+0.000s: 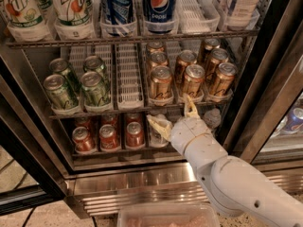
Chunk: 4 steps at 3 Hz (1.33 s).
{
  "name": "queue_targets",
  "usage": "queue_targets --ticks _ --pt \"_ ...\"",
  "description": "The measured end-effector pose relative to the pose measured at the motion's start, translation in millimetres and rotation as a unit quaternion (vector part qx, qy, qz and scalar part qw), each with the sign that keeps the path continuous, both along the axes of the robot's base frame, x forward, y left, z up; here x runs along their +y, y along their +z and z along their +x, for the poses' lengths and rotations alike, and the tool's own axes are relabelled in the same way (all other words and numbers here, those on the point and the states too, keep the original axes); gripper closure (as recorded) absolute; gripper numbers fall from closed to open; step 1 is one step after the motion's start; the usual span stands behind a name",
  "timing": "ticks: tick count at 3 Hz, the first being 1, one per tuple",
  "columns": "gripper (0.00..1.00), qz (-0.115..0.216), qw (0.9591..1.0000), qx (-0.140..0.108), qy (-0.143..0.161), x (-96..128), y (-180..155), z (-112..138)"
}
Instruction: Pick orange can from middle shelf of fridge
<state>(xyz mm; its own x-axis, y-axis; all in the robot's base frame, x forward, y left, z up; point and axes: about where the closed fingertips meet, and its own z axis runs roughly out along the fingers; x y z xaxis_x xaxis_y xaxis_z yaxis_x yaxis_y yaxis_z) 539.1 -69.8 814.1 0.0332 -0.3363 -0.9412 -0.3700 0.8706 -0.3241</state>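
Note:
The fridge (142,188) stands open with a black frame and a ribbed steel base. Its middle shelf (130,82) has white lane trays. Several orange cans (161,82) stand in its right lanes, with another at the front (192,81). Green cans (94,88) stand at its left. My gripper (175,117) is open, just below the shelf's front edge, under the front orange cans. One finger (190,106) points up at the shelf edge, the other (158,125) points left. It holds nothing.
Bottles (71,8) and blue Pepsi cans (160,6) fill the top shelf. Red cans (109,137) stand on the bottom shelf left of the gripper. A dark door frame (265,93) runs down the right. A clear tray (165,216) sits at the bottom edge.

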Motion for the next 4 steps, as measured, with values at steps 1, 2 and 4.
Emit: queue_targets --ticks 1,2,4 --pt "0.34 0.003 0.9999 -0.013 -0.004 0 7 6" --pt "0.41 0.007 0.9996 -0.025 -0.005 0 13 12" --pt "0.48 0.020 0.9991 -0.036 -0.006 3 19 23"
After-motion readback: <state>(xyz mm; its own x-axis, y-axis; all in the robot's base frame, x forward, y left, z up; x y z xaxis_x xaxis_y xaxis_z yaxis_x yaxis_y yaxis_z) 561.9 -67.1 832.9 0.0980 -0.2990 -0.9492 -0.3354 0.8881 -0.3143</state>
